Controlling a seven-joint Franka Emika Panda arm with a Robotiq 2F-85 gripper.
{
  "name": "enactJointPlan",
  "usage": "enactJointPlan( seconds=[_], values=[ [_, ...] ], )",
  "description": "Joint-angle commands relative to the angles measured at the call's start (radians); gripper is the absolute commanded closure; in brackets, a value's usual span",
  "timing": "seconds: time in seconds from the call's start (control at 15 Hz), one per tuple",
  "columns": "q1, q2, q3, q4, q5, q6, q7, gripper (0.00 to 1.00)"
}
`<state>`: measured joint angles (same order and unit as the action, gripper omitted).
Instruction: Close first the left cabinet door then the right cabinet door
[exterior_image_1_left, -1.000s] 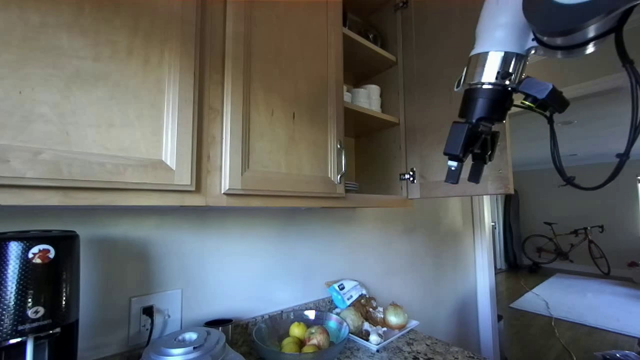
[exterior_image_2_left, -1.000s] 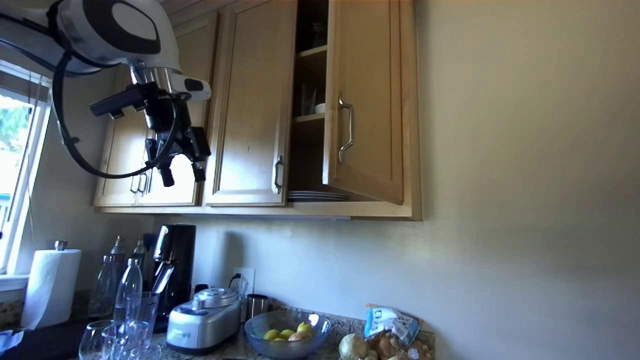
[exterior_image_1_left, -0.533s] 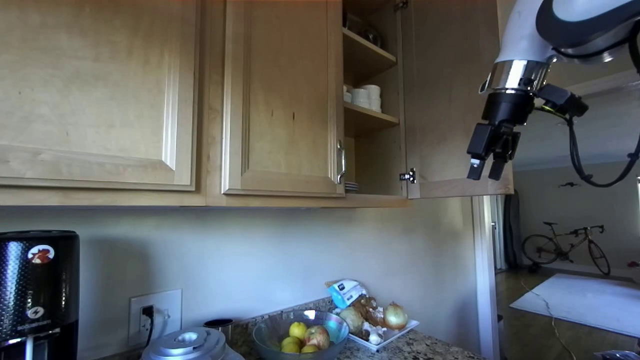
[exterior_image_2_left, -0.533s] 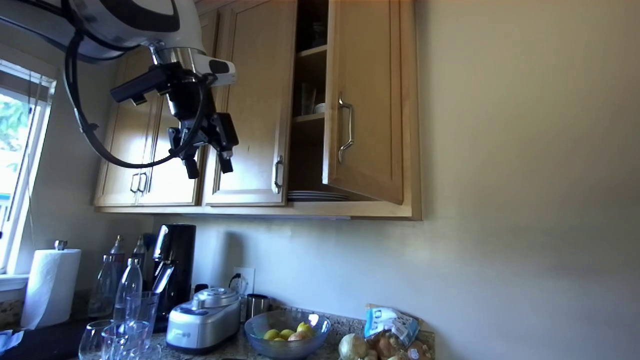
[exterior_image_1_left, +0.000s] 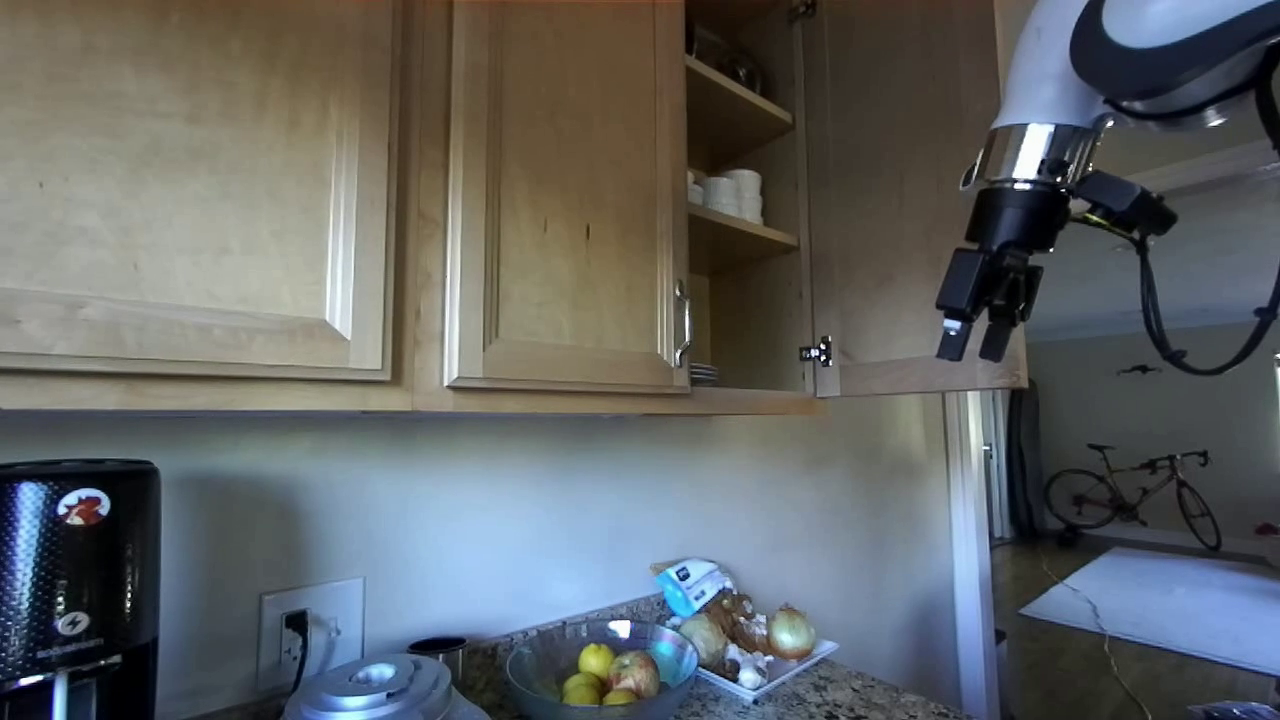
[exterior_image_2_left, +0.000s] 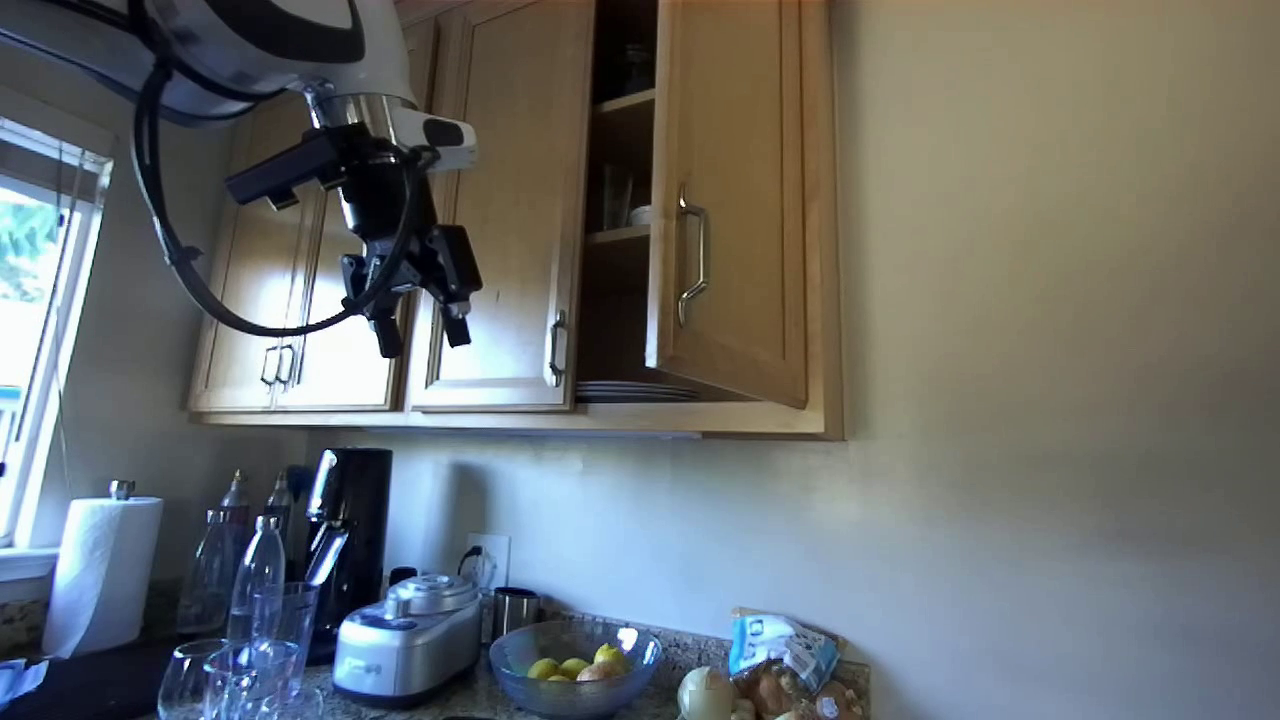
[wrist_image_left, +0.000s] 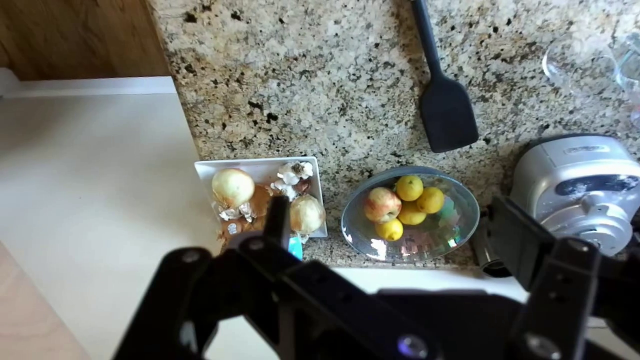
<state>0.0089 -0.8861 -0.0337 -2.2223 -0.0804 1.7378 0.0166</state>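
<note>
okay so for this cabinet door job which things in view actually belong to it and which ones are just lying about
Part of the job:
left cabinet door, looks shut
right cabinet door, standing open

Just lying about:
fruit bowl
spatula
white tray with onions
silver appliance
paper towel roll

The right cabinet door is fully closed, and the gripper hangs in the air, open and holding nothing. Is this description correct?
Not entirely: the right cabinet door stands open. Both exterior views show it swung outward, with the shelves in sight. The gripper does hang in the air, open and holding nothing.
</note>
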Motion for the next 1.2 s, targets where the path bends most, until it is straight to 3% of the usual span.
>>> enactJointPlan(
  seconds=[0.0, 0.4, 1.13],
  values=[
    [-0.032, 0.010, -0.013, 0.011, -0.068, -0.039, -0.068, 0.00],
    [-0.078, -0.017, -0.039, 0.023, -0.213, -0.075, -0.119, 0.00],
    [-0.144, 0.000, -0.143, 0.120, -0.301, -0.070, -0.112, 0.00]
  ],
)
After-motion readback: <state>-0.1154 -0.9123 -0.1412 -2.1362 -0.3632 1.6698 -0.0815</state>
